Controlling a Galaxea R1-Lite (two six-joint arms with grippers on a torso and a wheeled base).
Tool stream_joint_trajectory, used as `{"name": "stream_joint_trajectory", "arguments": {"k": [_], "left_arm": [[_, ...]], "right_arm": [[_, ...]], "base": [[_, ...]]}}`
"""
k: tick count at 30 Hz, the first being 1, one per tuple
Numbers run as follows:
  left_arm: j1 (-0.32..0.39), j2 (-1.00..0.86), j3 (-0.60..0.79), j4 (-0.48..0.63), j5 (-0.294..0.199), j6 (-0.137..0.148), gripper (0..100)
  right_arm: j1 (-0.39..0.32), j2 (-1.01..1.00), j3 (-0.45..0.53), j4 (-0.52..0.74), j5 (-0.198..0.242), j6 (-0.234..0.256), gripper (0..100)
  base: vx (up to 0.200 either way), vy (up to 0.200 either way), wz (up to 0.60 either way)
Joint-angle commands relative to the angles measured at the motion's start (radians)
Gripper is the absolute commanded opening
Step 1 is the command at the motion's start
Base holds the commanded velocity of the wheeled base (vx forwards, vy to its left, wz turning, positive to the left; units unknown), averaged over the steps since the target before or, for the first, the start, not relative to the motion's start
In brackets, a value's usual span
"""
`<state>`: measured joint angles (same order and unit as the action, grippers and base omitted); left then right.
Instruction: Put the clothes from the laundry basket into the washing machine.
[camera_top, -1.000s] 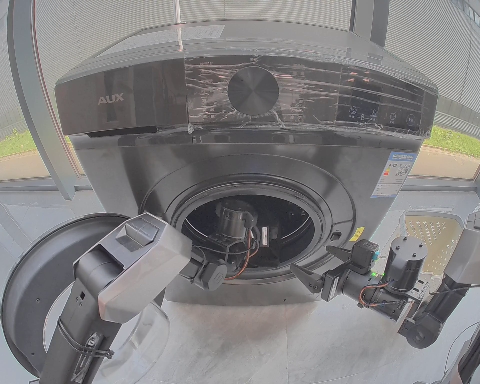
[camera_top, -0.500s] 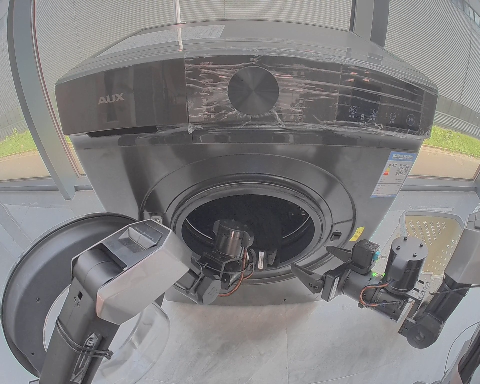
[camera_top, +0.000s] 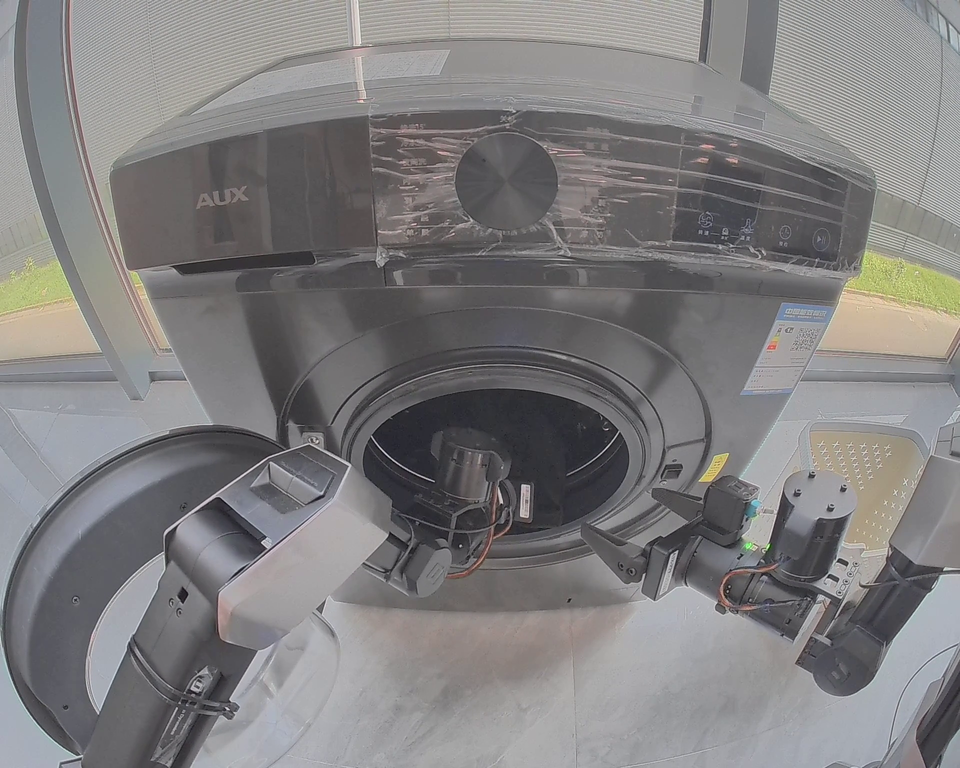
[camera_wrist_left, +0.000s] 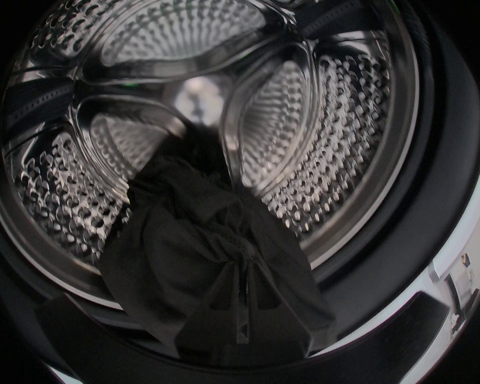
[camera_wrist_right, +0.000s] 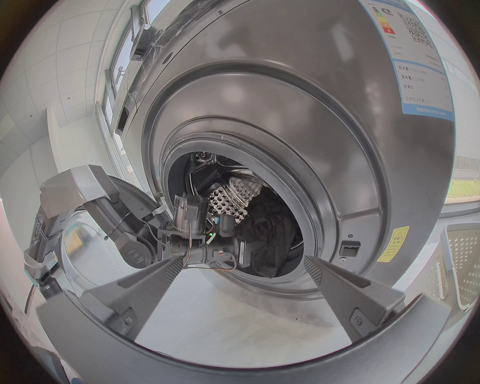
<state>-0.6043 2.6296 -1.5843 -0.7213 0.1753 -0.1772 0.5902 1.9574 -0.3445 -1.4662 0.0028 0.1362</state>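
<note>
My left gripper (camera_wrist_left: 243, 272) is pinching shut on crumpled black cloth garment (camera_wrist_left: 175, 235) at dark grey front-loading washing machine's (camera_top: 500, 300) mouth; right gripper (camera_top: 622, 515) is hovering outside, wide open, empty.

Dark grey washing machine (camera_top: 500, 300); black garment (camera_wrist_left: 200, 240); dimpled silver drum (camera_wrist_left: 340, 125).

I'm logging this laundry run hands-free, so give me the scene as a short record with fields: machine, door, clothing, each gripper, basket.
Machine: dark grey front-loading washing machine with perforated steel drum
Door: round glass door, swung open on the robot's left
Clothing: black crumpled garment, lying across the drum's front lip
Left gripper: at the drum mouth, shut on the garment
Right gripper: open, empty, in front of the machine, right of the opening
Basket: pale perforated plastic laundry basket, on the floor at the right; contents hidden
</note>
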Motion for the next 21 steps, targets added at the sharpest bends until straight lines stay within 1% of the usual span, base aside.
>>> {"name": "stream_joint_trajectory", "arguments": {"k": [1,3,7,10,21], "left_arm": [[0.024,0.03,-0.132,-0.021,0.043,-0.007,0],[0.037,0.058,-0.217,-0.041,0.075,-0.007,0],[0.055,0.118,-0.336,-0.052,0.136,-0.004,0],[0.066,0.159,-0.415,-0.05,0.148,-0.001,0],[0.069,0.193,-0.416,-0.049,0.148,0.002,0]], "right_arm": [[0.0,-0.003,-0.001,0.0,0.0,0.0,100],[0.0,-0.005,-0.001,-0.002,0.0,-0.001,100],[0.003,-0.003,-0.001,0.0,0.0,-0.001,100],[0.003,-0.003,-0.001,0.0,0.0,0.0,100],[0.003,-0.003,-0.001,0.0,0.0,-0.001,100]], "base": [[0.0,0.0,0.0],[0.0,0.0,0.0],[0.0,0.0,0.0],[0.0,0.0,0.0],[0.0,0.0,0.0]]}}
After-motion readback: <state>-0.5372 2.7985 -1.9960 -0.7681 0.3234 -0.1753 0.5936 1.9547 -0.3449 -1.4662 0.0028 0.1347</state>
